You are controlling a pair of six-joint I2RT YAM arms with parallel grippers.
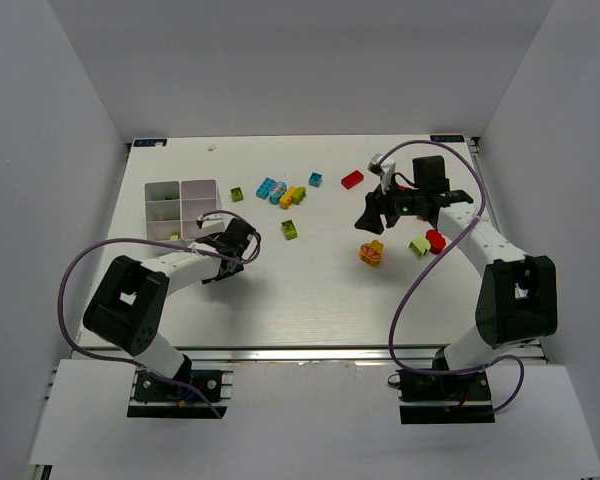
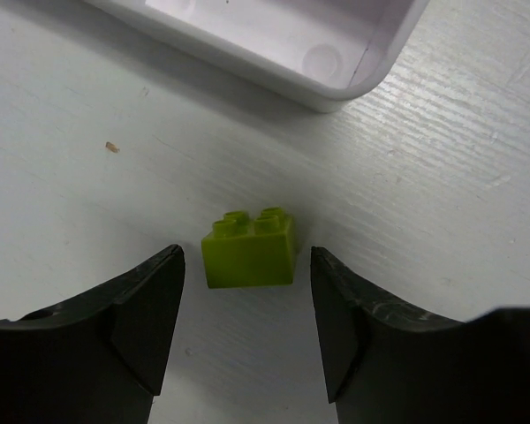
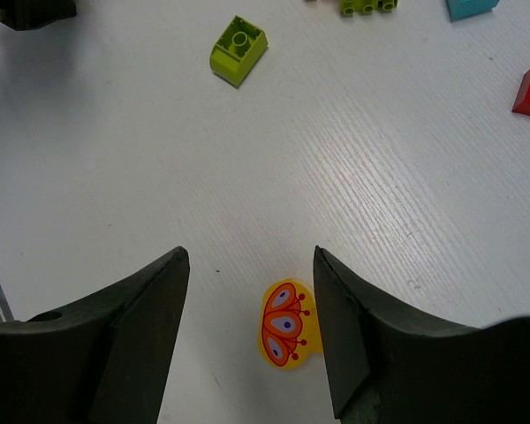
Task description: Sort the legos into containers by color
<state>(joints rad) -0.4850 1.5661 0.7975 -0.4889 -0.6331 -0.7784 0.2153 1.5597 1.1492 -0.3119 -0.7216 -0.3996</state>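
Between left gripper (image 2: 246, 258) jaws sits lime brick (image 2: 249, 252)

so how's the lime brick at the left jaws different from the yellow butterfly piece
The lime brick is plain and boxy, studs up; the yellow butterfly piece is rounded with a red-orange print. The lime brick sits centred between the left jaws with gaps both sides; the yellow butterfly piece lies hard by one right jaw. Both rest on the table, neither clamped.
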